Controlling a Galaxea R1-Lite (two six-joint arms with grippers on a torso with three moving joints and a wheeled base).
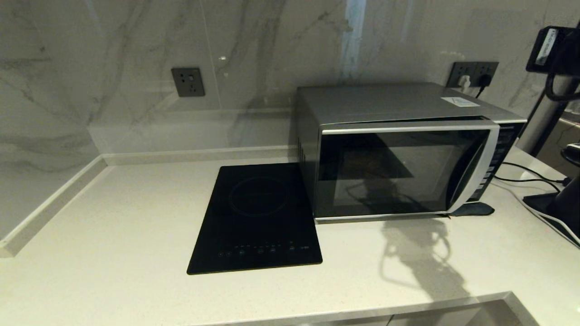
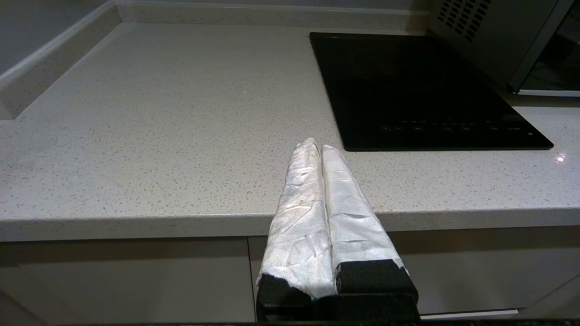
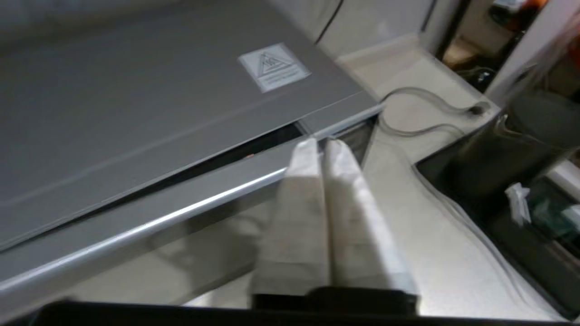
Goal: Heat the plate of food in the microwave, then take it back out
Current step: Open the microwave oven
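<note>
The silver-grey microwave (image 1: pixel 398 136) stands at the back right of the counter. Its dark glass door (image 1: pixel 389 176) is slightly ajar, with a gap along the top edge (image 3: pixel 226 154). My right gripper (image 3: pixel 322 144) is shut on nothing, its white-wrapped fingertips well clear of the door's top right corner, by the button panel. My left gripper (image 2: pixel 321 146) is shut and empty, parked over the counter's front edge, left of the hob. The plate of food is out of view; through the glass I cannot make it out. Of my grippers, only the right one's dark wrist shows in the head view.
A flat black induction hob (image 1: pixel 258 217) lies left of the microwave, touching its side. Cables (image 1: pixel 525 176) and a black stand base (image 1: pixel 553 213) crowd the counter to the right. A dark pad (image 1: pixel 473 209) sits under the microwave's front right corner. Wall sockets (image 1: pixel 188 82) are behind.
</note>
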